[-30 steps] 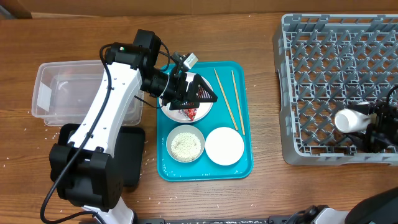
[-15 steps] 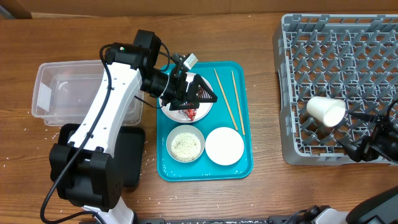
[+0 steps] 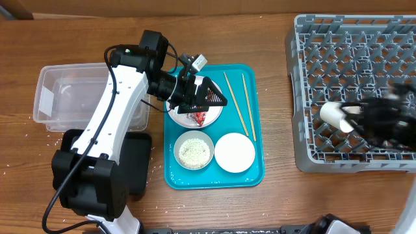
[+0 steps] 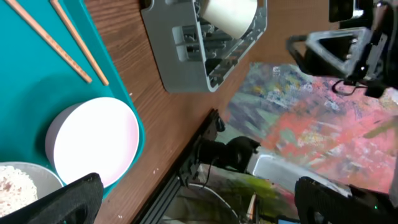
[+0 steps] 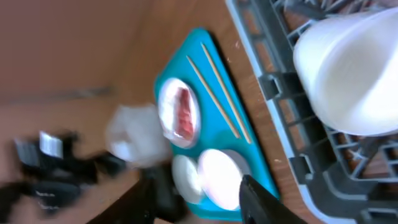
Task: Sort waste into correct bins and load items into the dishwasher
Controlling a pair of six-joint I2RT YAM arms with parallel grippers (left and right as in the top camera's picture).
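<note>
Lying tipped sideways, white cup point(image 3: 333, 113) rests in grey rack point(image 3: 338, 39).

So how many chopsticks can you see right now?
2. On the teal tray, along its right side: the inner chopstick nearer the tray's middle, the outer chopstick by its edge. None seems hidden.

Left pincer point(image 4: 199, 183) spread, right pincer point(image 5: 200, 190) closing
</note>
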